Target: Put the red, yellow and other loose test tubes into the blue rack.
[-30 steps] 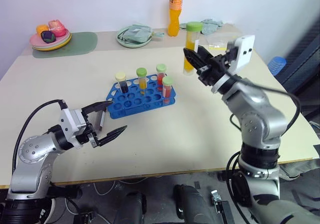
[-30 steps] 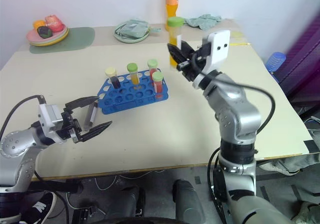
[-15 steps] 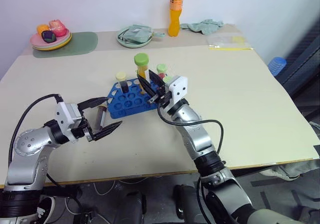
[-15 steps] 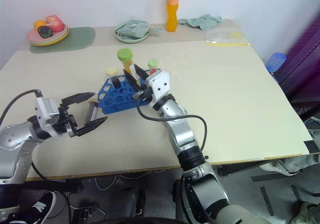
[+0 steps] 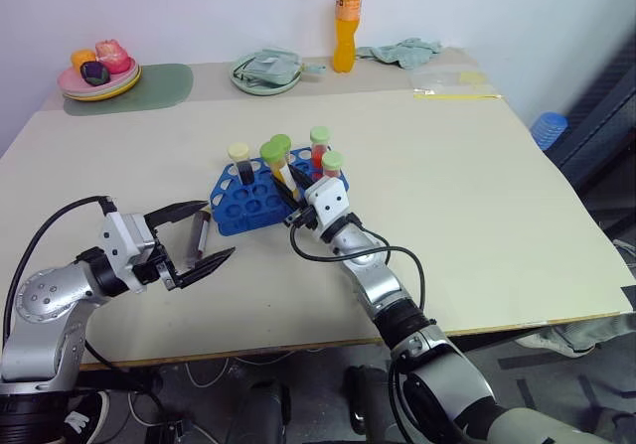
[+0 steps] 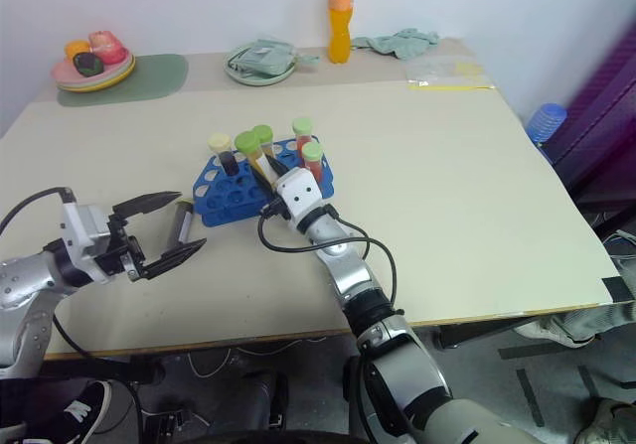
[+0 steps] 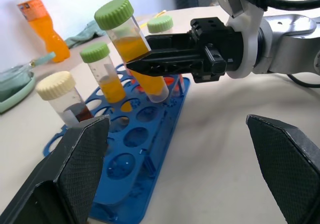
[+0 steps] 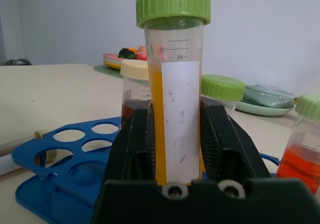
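Table (image 5: 477,186) holds blue rack (image 5: 253,206) near its middle, four capped tubes standing in it. Right gripper (image 7: 150,66) clamped on green-capped yellow tube (image 7: 131,46), tube tilted, its lower end over the rack's holes beside another yellow tube (image 7: 107,78); seated or not, cannot tell. Left gripper (image 5: 204,235) fingers spread wide, holding nothing, just beside the rack's near-left end. Loose tube (image 5: 198,236) lies on table between those fingers.

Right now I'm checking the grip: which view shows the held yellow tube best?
The right wrist view: the yellow tube stands upright, clamped in the right gripper. The left wrist view shows it tilted over the blue rack; the head views show mostly its cap.
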Robot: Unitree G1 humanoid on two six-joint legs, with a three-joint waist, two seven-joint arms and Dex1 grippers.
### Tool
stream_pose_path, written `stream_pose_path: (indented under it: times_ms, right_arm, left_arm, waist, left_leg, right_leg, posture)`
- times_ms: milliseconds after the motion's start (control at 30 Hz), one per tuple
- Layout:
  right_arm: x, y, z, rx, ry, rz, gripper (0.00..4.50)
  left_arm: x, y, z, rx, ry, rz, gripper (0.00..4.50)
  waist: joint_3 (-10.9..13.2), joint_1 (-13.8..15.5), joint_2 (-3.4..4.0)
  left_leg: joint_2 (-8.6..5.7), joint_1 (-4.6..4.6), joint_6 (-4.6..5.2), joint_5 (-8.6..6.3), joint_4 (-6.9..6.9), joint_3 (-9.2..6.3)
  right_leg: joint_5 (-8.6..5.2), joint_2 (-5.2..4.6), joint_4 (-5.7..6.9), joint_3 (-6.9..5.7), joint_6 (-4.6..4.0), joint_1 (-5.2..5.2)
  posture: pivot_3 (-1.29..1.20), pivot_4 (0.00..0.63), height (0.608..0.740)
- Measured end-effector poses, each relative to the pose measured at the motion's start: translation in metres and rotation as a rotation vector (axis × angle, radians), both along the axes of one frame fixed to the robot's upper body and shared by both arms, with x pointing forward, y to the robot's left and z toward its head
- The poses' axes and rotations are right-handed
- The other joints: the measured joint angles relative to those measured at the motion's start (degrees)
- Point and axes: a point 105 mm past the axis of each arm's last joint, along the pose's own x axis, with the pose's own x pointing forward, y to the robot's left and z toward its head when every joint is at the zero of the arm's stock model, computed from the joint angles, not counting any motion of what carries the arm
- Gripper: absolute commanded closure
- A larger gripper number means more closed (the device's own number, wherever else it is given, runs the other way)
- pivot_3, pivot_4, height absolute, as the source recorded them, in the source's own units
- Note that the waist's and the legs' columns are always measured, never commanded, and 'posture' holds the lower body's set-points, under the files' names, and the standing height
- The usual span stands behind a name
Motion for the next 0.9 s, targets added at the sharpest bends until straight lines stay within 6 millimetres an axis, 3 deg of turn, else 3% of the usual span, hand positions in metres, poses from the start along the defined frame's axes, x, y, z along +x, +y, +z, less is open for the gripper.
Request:
stream_pose_path:
  times_ms: [400, 633, 667, 767, 900]
  right_arm:
    - [0.009, -0.003, -0.009, 0.055, 0.113, -0.016, 3.76]
    - [0.014, -0.016, -0.010, 0.179, 0.218, 0.018, 0.27]
    - [0.011, -0.015, -0.008, 0.180, 0.207, 0.028, 0.02]
    - [-0.003, -0.017, 0.000, 0.165, 0.168, 0.075, 0.02]
    - [-0.030, -0.048, -0.004, 0.081, 0.170, 0.149, 0.02]
  left_arm:
    - [-0.005, 0.001, 0.000, 0.011, 0.011, 0.017, 0.00]
    - [-0.005, 0.002, 0.000, 0.008, 0.010, 0.024, 0.00]
    - [-0.005, 0.002, 0.000, 0.008, 0.010, 0.024, 0.00]
    - [-0.005, 0.002, 0.001, 0.013, 0.009, 0.021, 0.00]
    - [-0.004, 0.003, 0.002, 0.027, 0.017, 0.013, 0.00]
  waist:
    - [0.00, -0.02, 0.00]
    - [0.00, 0.02, 0.01]
    - [0.00, 0.02, 0.01]
    - [0.00, 0.07, 0.01]
    - [0.00, 0.63, -0.01]
  left_leg:
    - [0.02, 0.01, 0.00, 0.00, 0.00, 0.00]
    - [0.02, 0.00, 0.00, 0.00, 0.00, 0.00]
    - [0.02, 0.00, 0.00, 0.00, -0.01, 0.00]
    - [0.02, -0.02, 0.00, 0.00, -0.02, 0.00]
    - [-0.07, -0.01, 0.01, 0.00, 0.01, -0.02]
  right_leg:
    - [0.00, 0.00, 0.01, 0.00, 0.00, 0.01]
    - [0.00, -0.02, 0.00, 0.00, 0.00, 0.01]
    - [0.00, -0.01, 0.00, 0.00, 0.00, 0.00]
    - [0.00, -0.02, 0.00, 0.00, 0.00, 0.00]
    - [0.00, -0.13, -0.07, -0.03, 0.01, 0.09]
  posture:
    - [0.00, 0.150, 0.740]
    - [0.00, 0.150, 0.740]
    - [0.00, 0.150, 0.740]
    - [0.00, 0.150, 0.740]
    - [0.00, 0.150, 0.740]
